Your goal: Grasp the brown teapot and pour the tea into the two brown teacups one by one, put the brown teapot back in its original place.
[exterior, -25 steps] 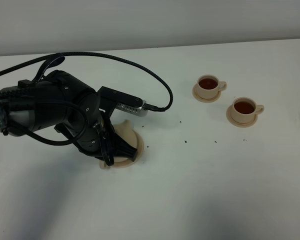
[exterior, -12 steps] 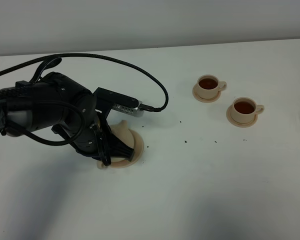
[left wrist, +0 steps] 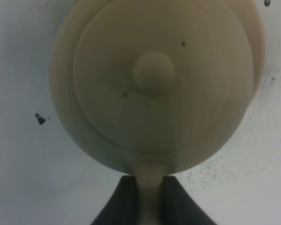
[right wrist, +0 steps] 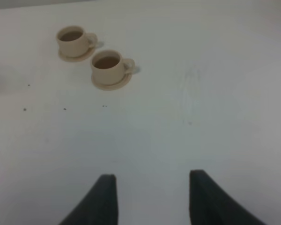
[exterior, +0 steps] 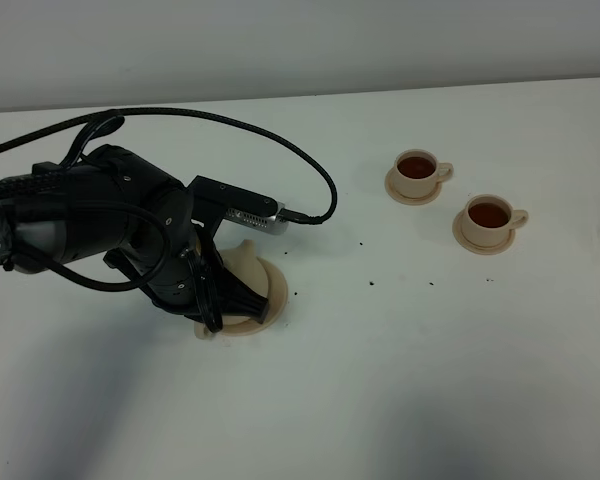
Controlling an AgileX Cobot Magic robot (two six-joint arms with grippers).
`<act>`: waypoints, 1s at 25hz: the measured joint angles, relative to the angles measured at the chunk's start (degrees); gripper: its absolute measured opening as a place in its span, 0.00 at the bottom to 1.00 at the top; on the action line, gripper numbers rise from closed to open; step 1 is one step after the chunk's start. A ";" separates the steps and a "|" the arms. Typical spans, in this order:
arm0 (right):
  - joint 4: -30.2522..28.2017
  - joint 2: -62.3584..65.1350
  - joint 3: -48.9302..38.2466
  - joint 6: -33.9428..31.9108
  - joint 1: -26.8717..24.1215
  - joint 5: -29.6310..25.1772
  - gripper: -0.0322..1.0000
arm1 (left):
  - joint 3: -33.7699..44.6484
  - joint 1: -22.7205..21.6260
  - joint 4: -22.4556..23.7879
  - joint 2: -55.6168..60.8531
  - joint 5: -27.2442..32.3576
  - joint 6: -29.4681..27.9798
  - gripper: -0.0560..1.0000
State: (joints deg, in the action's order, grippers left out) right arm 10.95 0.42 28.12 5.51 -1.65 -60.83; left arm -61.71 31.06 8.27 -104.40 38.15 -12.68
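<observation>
Exterior high view: 1 black left arm (exterior: 90,230) reaches in from 9 o'clock and hangs over the brown teapot (exterior: 242,272), which sits on a flat tan saucer (exterior: 272,302) left of the table's (exterior: 400,380) centre. Only a pale beige slice of the pot and its short spout shows past the arm. At about 2 o'clock from it, well apart, stand 2 small tan teacups, the farther cup (exterior: 417,171) and the nearer cup (exterior: 489,217), each on a matching small saucer, each holding dark brown liquid, handles pointing toward 3 o'clock. Small dark specks dot the white table between pot and cups.

Left wrist view: the teapot fills the picture from above, round, matte, pale beige, with a domed lid (left wrist: 154,79) and a small knob (left wrist: 153,71). The left gripper (left wrist: 150,199) has its 2 dark fingers clenched on the pot's loop handle (left wrist: 150,187).

Right wrist view: the right gripper (right wrist: 152,199) hangs released, fingers wide apart, with both full cups at 11 o'clock.
</observation>
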 joint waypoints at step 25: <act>0.00 0.00 0.00 0.00 0.00 0.00 0.41 | 11.96 -5.97 1.09 37.37 30.02 12.68 0.41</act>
State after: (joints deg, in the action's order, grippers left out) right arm 10.95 0.42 28.12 5.51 -1.65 -60.83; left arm -49.74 25.09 9.36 -67.04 68.17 0.00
